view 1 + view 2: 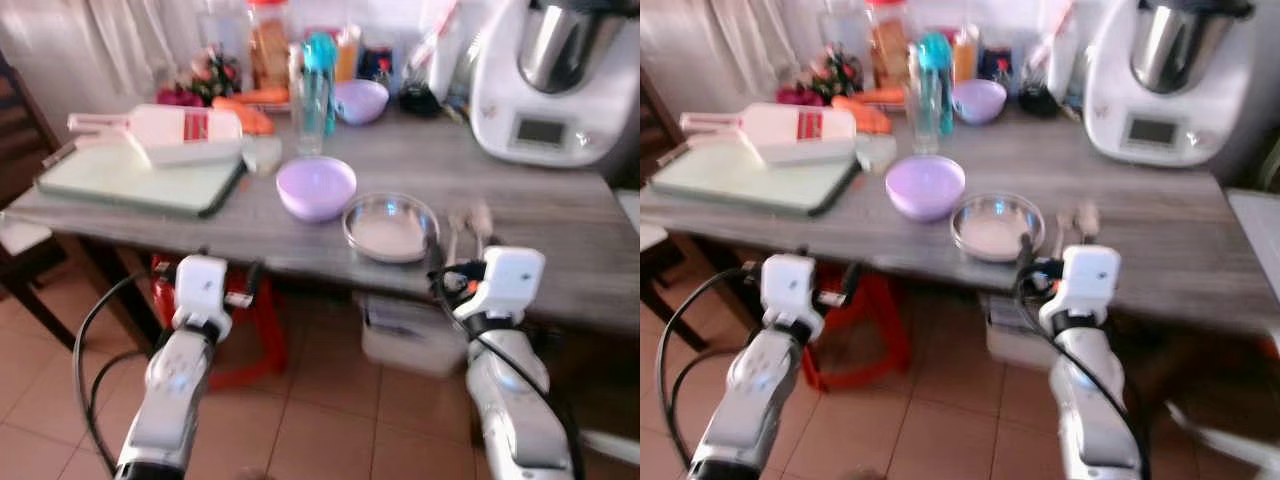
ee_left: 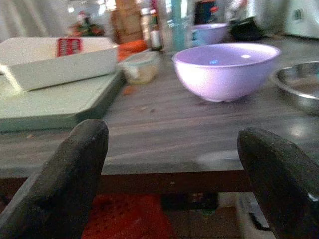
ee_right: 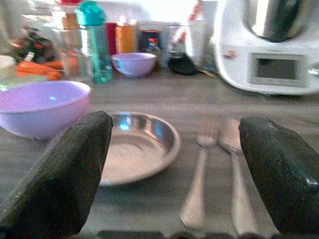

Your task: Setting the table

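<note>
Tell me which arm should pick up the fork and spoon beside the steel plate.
Right. The right gripper is open at the table edge, directly before the fork and spoon next to the steel plate. The left gripper faces the purple bowl, further away.

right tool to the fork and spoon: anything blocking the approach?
Nothing visible. The right tool is open at the table's near edge, with the fork and spoon lying straight ahead between its fingers. The steel plate sits beside them, off the line.
</note>
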